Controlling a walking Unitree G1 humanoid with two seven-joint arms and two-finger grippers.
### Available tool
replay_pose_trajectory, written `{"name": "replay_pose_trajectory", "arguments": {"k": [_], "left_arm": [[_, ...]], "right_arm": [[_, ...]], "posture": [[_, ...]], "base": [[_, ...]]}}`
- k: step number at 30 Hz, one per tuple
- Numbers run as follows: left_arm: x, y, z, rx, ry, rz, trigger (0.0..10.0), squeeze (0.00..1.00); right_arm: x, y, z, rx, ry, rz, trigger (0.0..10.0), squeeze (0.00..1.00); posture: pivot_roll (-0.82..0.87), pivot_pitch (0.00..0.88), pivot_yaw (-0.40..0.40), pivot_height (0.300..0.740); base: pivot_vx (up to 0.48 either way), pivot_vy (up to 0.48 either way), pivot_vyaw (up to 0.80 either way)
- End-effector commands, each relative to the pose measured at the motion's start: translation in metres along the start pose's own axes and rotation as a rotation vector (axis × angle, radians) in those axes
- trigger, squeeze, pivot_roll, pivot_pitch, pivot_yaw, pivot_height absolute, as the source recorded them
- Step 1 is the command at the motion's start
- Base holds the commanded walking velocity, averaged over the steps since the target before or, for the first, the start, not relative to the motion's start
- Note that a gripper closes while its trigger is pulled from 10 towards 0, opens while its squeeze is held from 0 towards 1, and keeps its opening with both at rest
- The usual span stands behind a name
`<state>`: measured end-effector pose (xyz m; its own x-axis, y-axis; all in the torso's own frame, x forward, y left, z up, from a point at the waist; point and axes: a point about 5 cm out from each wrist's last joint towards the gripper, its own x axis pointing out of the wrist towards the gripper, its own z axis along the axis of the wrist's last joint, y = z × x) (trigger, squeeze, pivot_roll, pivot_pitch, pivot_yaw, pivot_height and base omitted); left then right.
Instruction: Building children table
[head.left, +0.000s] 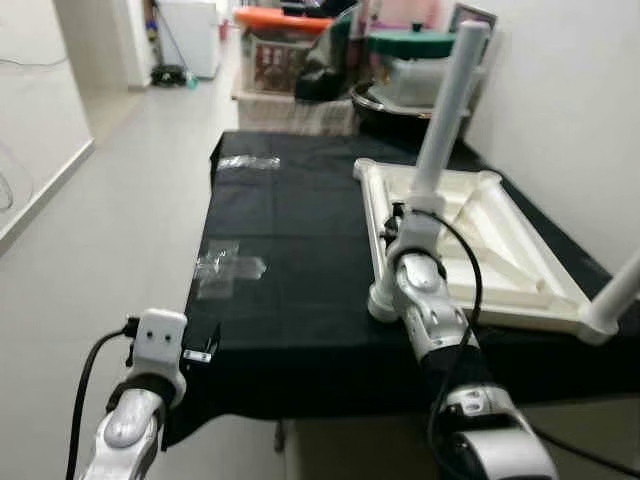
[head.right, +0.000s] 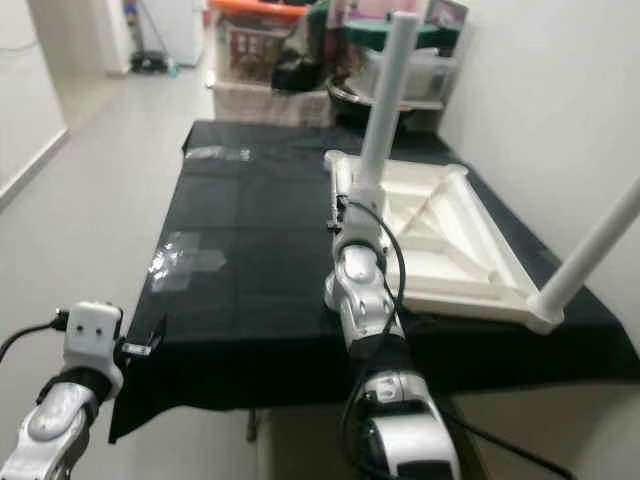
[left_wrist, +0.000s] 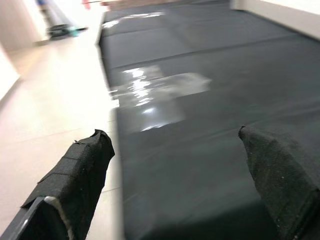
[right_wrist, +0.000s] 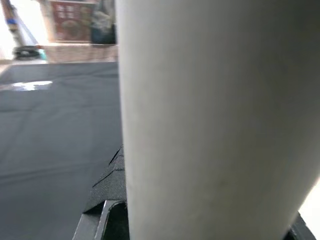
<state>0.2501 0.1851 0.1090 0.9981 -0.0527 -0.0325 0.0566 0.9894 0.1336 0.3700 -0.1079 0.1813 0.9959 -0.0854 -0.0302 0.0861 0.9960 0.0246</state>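
Fitting a leg (head.left: 448, 105) into the upturned tabletop (head.left: 520, 260): right end effector (head.left: 410, 212) grips it near the corner socket. Left end effector (left_wrist: 175, 175) wide open, idle off the tabletop's left. Next: seat it straight, release.

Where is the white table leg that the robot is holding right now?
The white table leg stands tilted at the near left corner of the upturned white tabletop on the black cloth, gripped low by the right gripper.

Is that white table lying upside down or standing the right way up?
Upside down. The tabletop lies flat on the black cloth, ribbed underside showing, and its white legs point upward.
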Motion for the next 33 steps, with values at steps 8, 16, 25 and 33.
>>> {"name": "replay_pose_trajectory", "arguments": {"k": [8,16,25,33], "left_arm": [[0.002,-0.005,0.0,-0.006,0.0,-0.02,10.0,0.0],[0.003,-0.005,0.0,-0.013,-0.002,-0.015,10.0,0.0],[0.001,-0.004,0.0,-0.007,-0.001,-0.012,10.0,0.0],[0.002,-0.007,0.001,-0.006,0.0,-0.021,10.0,0.0]], "right_arm": [[-0.01,0.06,0.036,0.095,-0.106,0.829,10.0,0.0],[-0.019,0.047,0.012,-0.179,0.004,1.133,0.0,0.0],[0.021,-0.008,-0.017,-0.046,0.176,0.003,0.0,0.0],[-0.014,0.041,0.001,0.176,0.038,0.323,10.0,0.0]], "posture": [[0.07,0.0,-0.118,0.74],[0.08,0.0,-0.129,0.74],[0.08,0.0,-0.12,0.74],[0.07,0.0,-0.111,0.74]], "base": [[0.0,0.0,0.0],[0.0,0.0,0.0],[0.0,0.0,0.0],[0.0,0.0,0.0]]}}
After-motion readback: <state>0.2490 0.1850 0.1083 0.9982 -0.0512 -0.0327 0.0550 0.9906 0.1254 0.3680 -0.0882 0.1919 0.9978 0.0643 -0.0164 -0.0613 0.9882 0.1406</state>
